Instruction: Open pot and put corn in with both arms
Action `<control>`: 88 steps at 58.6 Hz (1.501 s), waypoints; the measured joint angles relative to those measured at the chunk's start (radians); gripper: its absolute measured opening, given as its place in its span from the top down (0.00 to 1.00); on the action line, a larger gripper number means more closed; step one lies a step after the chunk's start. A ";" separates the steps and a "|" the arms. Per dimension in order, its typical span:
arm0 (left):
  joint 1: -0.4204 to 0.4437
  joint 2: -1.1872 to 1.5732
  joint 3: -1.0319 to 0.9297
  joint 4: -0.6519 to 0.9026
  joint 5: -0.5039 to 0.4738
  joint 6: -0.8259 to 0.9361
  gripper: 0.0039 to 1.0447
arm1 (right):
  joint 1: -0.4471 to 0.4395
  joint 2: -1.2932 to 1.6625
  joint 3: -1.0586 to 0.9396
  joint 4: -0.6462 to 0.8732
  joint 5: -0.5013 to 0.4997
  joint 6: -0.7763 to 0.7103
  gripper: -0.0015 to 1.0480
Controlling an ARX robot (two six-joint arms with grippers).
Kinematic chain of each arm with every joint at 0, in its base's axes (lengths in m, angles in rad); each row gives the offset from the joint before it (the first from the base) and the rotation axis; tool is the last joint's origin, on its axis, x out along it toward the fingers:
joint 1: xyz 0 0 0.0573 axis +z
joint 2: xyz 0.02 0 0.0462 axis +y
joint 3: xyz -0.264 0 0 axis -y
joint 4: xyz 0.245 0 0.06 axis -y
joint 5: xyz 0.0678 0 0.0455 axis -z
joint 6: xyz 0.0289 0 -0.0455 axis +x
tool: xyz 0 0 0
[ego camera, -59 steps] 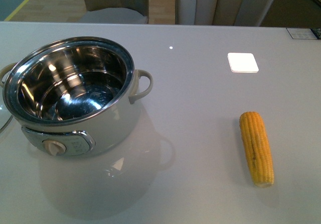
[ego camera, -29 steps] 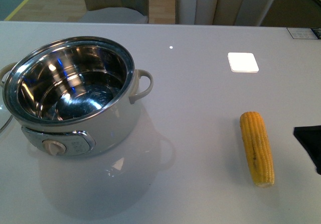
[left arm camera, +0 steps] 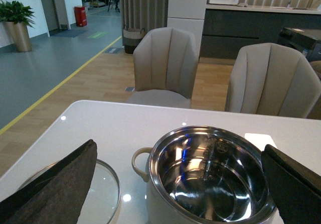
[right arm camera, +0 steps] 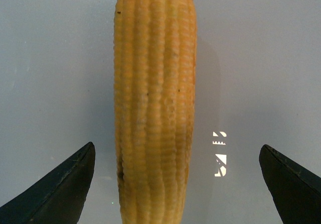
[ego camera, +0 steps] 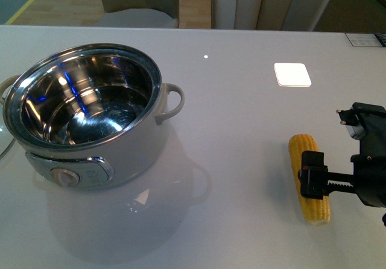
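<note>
The pot point(ego camera: 90, 118) stands uncovered at the left of the white table, its steel bowl empty and its dial panel facing me. It also shows in the left wrist view point(left arm camera: 210, 184), where my left gripper point(left arm camera: 173, 196) hangs open above it. The left gripper is out of the front view. The corn point(ego camera: 307, 178) lies on the table at the right, lengthwise away from me. My right gripper point(ego camera: 342, 183) is open over its near half. In the right wrist view the corn point(right arm camera: 155, 108) lies between the spread fingers of the right gripper point(right arm camera: 175, 194), untouched.
A glass lid point(left arm camera: 108, 191) lies flat on the table beside the pot, at the left edge of the front view point(ego camera: 3, 151). A white square point(ego camera: 292, 75) sits beyond the corn. Chairs point(left arm camera: 165, 63) stand behind the table's far edge.
My right gripper has come in from the right edge and now sits over the corn. The pot and the corn have not moved.
</note>
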State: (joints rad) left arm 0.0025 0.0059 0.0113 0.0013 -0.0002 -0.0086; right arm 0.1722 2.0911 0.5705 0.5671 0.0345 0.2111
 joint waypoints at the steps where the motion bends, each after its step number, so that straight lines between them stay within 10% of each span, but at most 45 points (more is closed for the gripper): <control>1: 0.000 0.000 0.000 0.000 0.000 0.000 0.06 | 0.001 0.005 0.005 0.000 0.000 0.000 0.08; 19: 0.000 0.000 0.000 0.000 0.000 0.000 0.06 | 0.048 0.124 0.101 -0.018 0.039 -0.026 0.08; 47: 0.000 0.000 0.000 0.000 0.000 0.000 0.06 | 0.072 0.014 0.055 -0.122 0.016 -0.065 0.71; 88: 0.000 0.000 0.000 0.000 0.000 0.000 0.06 | 0.299 -0.404 0.224 -0.379 -0.126 0.222 0.80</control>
State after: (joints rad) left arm 0.0025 0.0059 0.0113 0.0010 -0.0006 -0.0086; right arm 0.4709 1.6875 0.7948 0.1879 -0.0914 0.4335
